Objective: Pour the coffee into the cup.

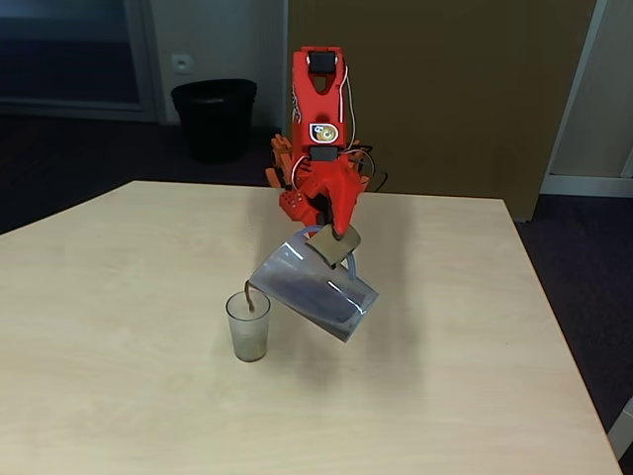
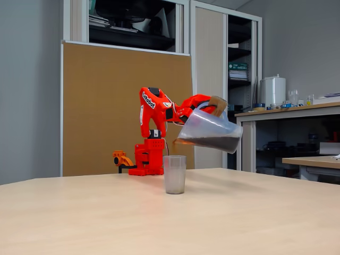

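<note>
Nearest, standing upright on the pale counter (image 1: 119, 396): the cup (image 1: 248, 328), small, clear, thin plastic. Light, easy to knock over, so no bumping. Just above and behind it, held in the air and tipped spout-down: the jug (image 1: 315, 287), see-through, with dark coffee (image 1: 315, 297) inside and a thin stream (image 1: 249, 296) going into the cup. Sloshy and heavier on one side. Best held at the handle with the cardboard tab (image 1: 334, 244). Farther back: the red tool (image 1: 331, 223), clamped on that tab.

A small clear tapered plastic cup (image 1: 248, 327) stands upright on the table. Dark brown coffee (image 1: 312, 294) streams into it, apparently barely filling it.
</note>
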Controlling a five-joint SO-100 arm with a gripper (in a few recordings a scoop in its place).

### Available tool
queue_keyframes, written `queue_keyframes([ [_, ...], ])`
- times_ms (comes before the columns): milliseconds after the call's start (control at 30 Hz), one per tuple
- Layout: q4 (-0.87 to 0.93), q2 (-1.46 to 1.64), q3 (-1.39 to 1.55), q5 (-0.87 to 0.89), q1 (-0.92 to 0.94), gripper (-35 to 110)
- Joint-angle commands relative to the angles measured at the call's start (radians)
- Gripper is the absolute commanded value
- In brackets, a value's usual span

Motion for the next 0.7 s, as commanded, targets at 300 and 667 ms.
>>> queue_keyframes([
  [300,-0.058,0.021,-0.002,0.058,-0.011,0],
  [667,-0.069,0.015,-0.008,0.071,-0.011,0],
])
